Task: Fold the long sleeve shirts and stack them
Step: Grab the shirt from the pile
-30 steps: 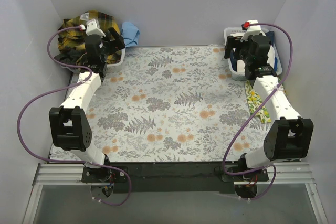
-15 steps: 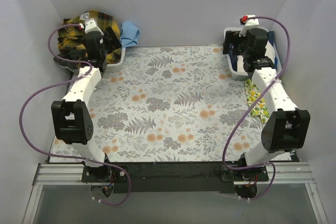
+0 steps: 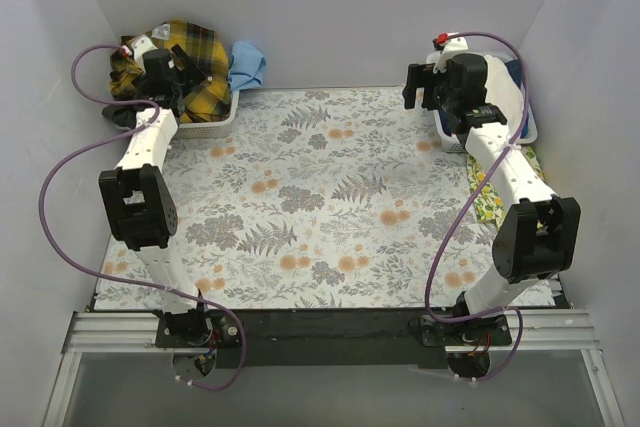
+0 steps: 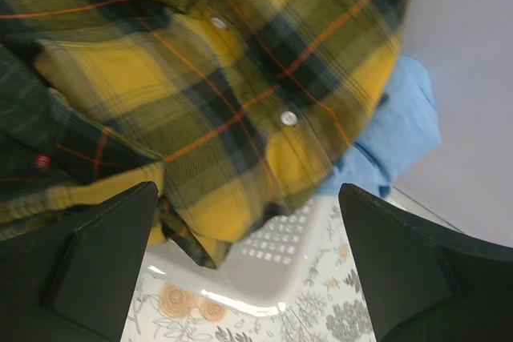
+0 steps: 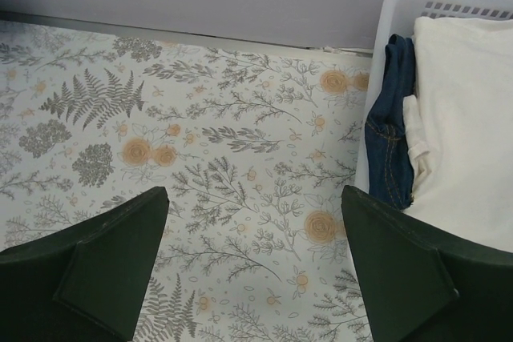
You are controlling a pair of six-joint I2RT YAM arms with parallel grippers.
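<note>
Top external view: the plaid shirt (image 3: pixel 195 52) lies heaped in a white basket (image 3: pixel 218 117) at the far left corner of the table, spilling over the rim.
Plaid shirt fabric: soft, brushed flannel in yellow and black checks with thin red lines, creased and bunched; two small round white buttons (image 4: pixel 288 118) show on it.
Light blue shirt (image 3: pixel 247 62): smooth plain cloth, crumpled, just beside the plaid one at the basket's far right end.
Dark cloth (image 4: pixel 28 118): a dull dark check lying against the plaid; it carries a tiny red tag (image 4: pixel 40 162), too small to read.
Left basket: glossy white plastic with a grid of small holes in its wall.
Left gripper (image 4: pixel 247 198): hangs over the plaid shirt, jaws spread wide, nothing between them.
Right gripper (image 5: pixel 255 198): jaws spread wide over the table cover (image 5: pixel 200 158), holding nothing.
Table cover: flat grey print of ferns and orange flowers.
Right basket (image 5: pixel 385 22): white slotted plastic holding folded dark blue denim (image 5: pixel 389 142) with visible stitching, and smooth cream cloth (image 5: pixel 465 134).
</note>
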